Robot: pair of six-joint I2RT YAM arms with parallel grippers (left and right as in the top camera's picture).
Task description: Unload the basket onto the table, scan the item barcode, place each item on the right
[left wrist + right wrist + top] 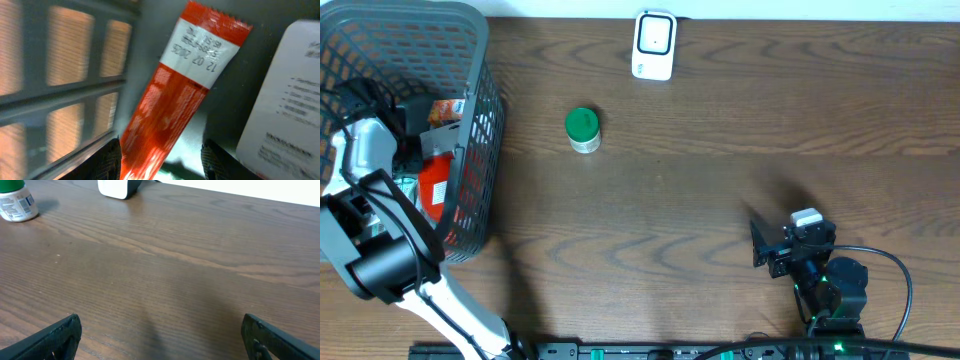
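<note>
Left wrist view: the left claw [161, 161] is down inside the grey mesh basket [480, 60], its jaws partly apart and astride the lower end of a red sachet [172, 110] (white band with a printed date near its top). The left finger [111, 161] seems to touch the sachet's edge, though the picture is blurred; the right one stands just clear of it, so nothing is clamped. A white printed pack [282, 95] lies just beside the sachet.

From overhead, the basket sits at the left edge of the wooden table [720, 150]. The white barcode scanner [654, 44] stands at the far edge, near its middle, and a green-lidded jar [583, 128] stands between basket and scanner. The right claw [160, 337] hangs near the near right corner, jaws wide apart and empty.
</note>
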